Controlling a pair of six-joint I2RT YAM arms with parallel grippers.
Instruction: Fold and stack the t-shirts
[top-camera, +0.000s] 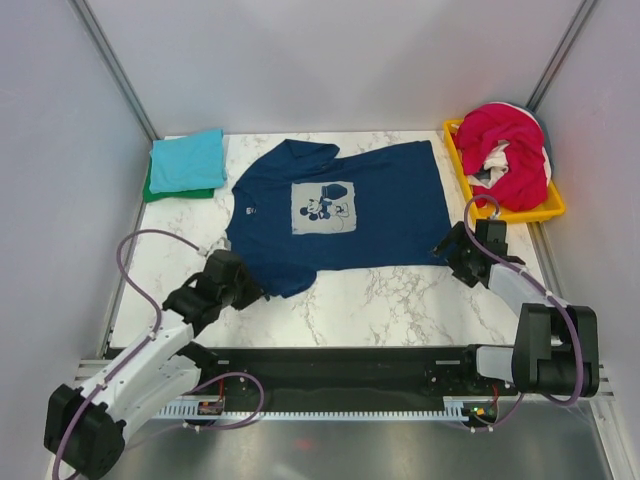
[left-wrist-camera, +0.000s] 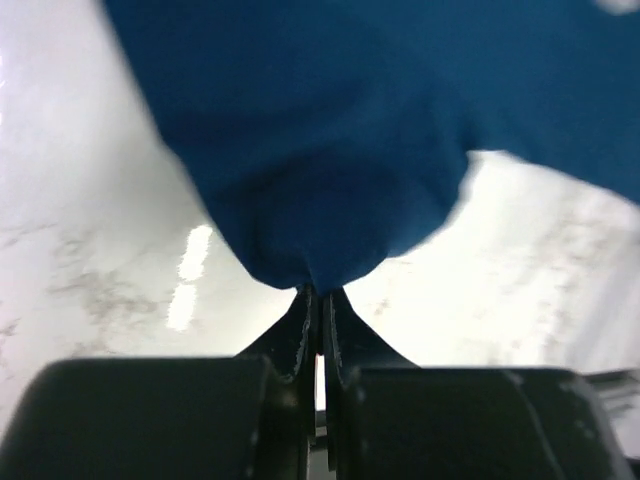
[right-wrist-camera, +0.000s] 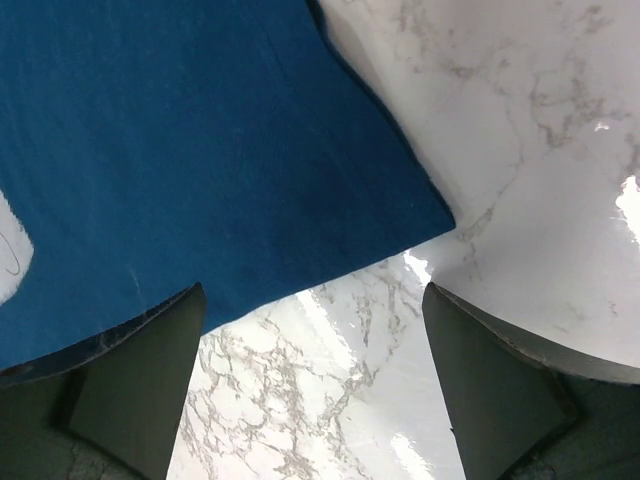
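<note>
A navy blue t-shirt with a pale chest print lies spread flat across the middle of the marble table. My left gripper is at its near left sleeve, and in the left wrist view the jaws are shut on a fold of the navy cloth. My right gripper hovers at the shirt's near right corner, open, with bare marble between its fingers. Folded teal and green t-shirts are stacked at the back left. Magenta-red and white t-shirts are heaped in the tray.
The yellow plastic tray stands at the back right, close to my right arm. Grey walls close in the table on three sides. Bare marble lies between the navy shirt and the near edge.
</note>
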